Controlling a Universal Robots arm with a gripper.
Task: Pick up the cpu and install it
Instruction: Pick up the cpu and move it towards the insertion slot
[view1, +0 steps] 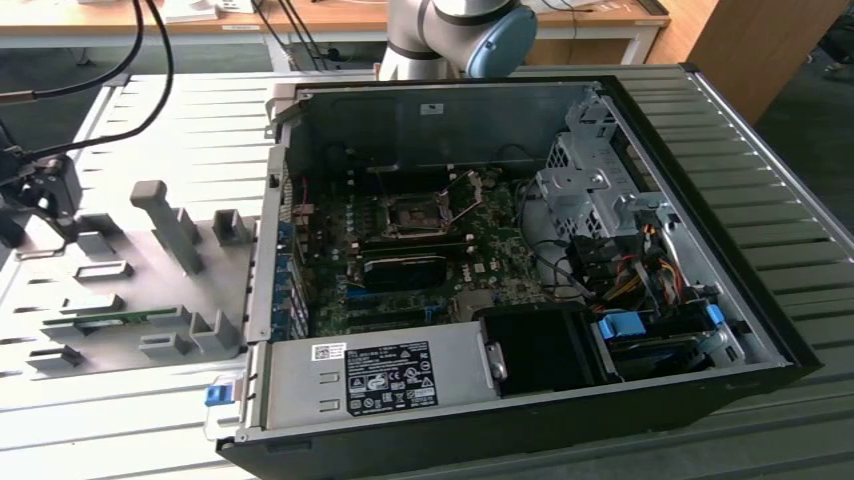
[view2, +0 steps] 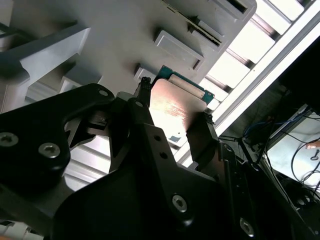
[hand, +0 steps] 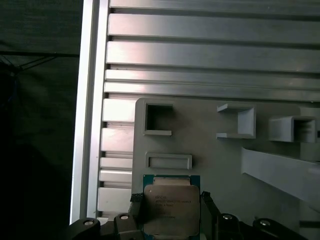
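Silver-topped cpu | clamped between jaws | over grey fixture plate

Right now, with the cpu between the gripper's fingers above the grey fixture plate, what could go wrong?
1. The gripper holds the cpu only by two thin opposite edges, so it may slip or tilt.
2. Tall grey fixture blocks stand close by; a sideways move could strike them.
3. The socket lies deep in the computer case, near cables; the arm may hit a wall.
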